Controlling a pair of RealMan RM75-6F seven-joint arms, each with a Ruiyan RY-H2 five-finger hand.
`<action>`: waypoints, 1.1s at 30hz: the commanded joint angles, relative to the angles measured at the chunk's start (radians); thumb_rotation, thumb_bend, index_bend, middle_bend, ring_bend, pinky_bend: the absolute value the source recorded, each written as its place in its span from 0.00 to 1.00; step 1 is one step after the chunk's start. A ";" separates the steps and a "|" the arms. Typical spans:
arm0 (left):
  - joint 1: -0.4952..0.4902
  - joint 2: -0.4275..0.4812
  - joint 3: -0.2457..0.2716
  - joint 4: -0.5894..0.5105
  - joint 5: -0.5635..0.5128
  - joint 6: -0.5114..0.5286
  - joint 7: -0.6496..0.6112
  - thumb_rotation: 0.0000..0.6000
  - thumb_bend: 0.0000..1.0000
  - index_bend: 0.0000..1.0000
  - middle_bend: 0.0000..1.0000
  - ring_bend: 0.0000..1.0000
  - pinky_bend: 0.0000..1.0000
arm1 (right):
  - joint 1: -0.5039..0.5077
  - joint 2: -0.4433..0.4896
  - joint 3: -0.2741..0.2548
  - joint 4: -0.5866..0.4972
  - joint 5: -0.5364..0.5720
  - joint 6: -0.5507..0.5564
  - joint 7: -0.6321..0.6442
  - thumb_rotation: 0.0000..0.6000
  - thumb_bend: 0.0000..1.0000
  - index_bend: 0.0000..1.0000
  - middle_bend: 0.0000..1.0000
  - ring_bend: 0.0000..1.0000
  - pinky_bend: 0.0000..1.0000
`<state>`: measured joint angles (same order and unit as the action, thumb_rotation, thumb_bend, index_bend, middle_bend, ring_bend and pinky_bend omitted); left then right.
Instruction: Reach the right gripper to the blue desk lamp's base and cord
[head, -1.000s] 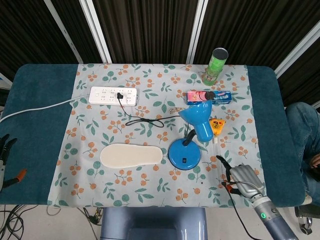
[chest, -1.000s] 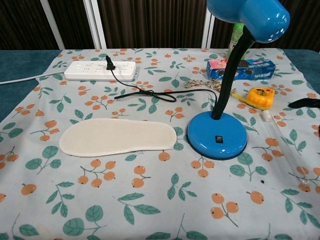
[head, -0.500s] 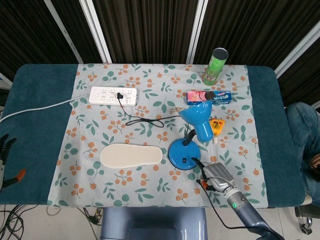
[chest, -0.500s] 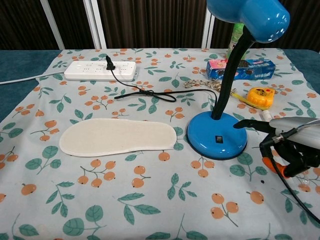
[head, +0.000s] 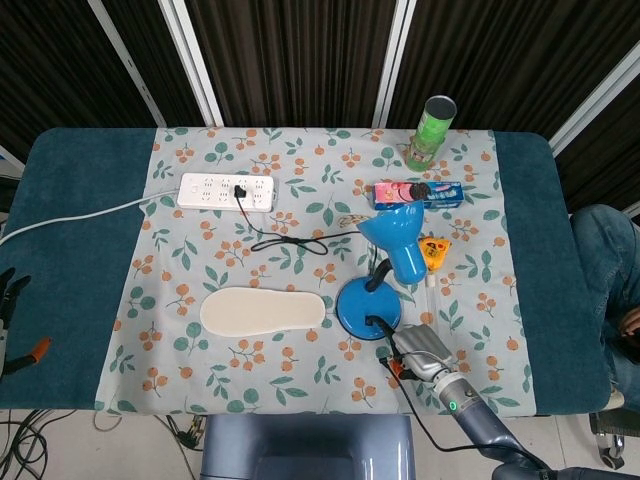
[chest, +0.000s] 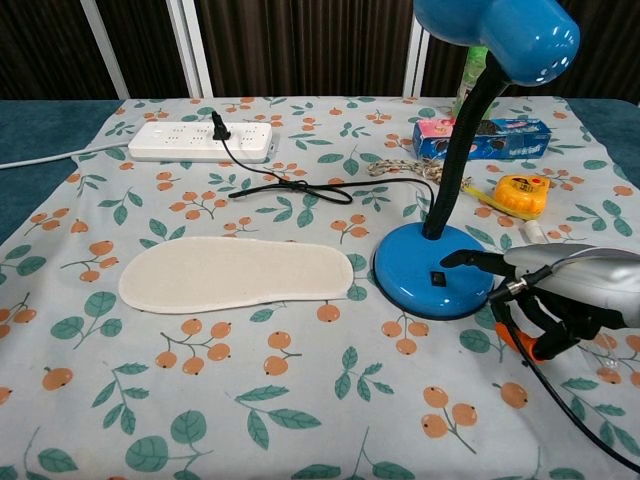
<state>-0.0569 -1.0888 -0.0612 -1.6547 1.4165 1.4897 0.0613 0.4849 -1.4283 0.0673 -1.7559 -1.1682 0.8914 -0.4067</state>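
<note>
**Right hand at the lamp base**

The blue desk lamp (head: 369, 305) is standing upright toward the front right part of the flowered cloth (head: 230, 370) covering the table, its round base (chest: 433, 280) lying flat and its shade (chest: 500, 32) tilting out over the cloth. Its black cord (chest: 290, 186) is running back across the cloth to the white power strip (head: 227, 191) near the back left corner, where it is plugged in.

The right hand (chest: 560, 290) is hovering just right of the base, near the front edge. One dark fingertip (chest: 462, 259) is stretching forward over the base's top, above the switch; whether it is touching cannot be told. The other fingers are curling loosely underneath, gripping nothing.

The left hand (head: 12, 300) is sitting at the far left edge of the table, well apart; how its fingers are lying cannot be told.

A cream insole (head: 263, 311) is lying left of the base. Behind the lamp, a yellow tape measure (chest: 520, 193), a biscuit box (head: 418, 192) and a green can (head: 432, 131) are sitting toward the back right corner.
</note>
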 joint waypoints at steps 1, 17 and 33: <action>0.000 0.000 0.000 0.000 0.000 0.001 0.000 1.00 0.23 0.10 0.00 0.00 0.10 | 0.006 -0.003 -0.005 0.002 0.005 -0.004 -0.007 1.00 0.60 0.04 0.64 0.73 0.84; -0.001 0.002 -0.003 0.001 -0.004 -0.003 0.000 1.00 0.23 0.10 0.00 0.00 0.10 | 0.041 -0.026 -0.021 0.015 0.044 -0.009 -0.027 1.00 0.60 0.04 0.64 0.73 0.91; -0.001 0.002 -0.003 0.002 -0.007 -0.005 0.003 1.00 0.23 0.10 0.00 0.00 0.10 | 0.054 -0.017 -0.033 0.025 0.062 0.004 -0.020 1.00 0.60 0.04 0.64 0.73 0.96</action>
<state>-0.0577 -1.0867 -0.0642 -1.6531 1.4092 1.4850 0.0641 0.5389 -1.4452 0.0344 -1.7305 -1.1065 0.8951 -0.4268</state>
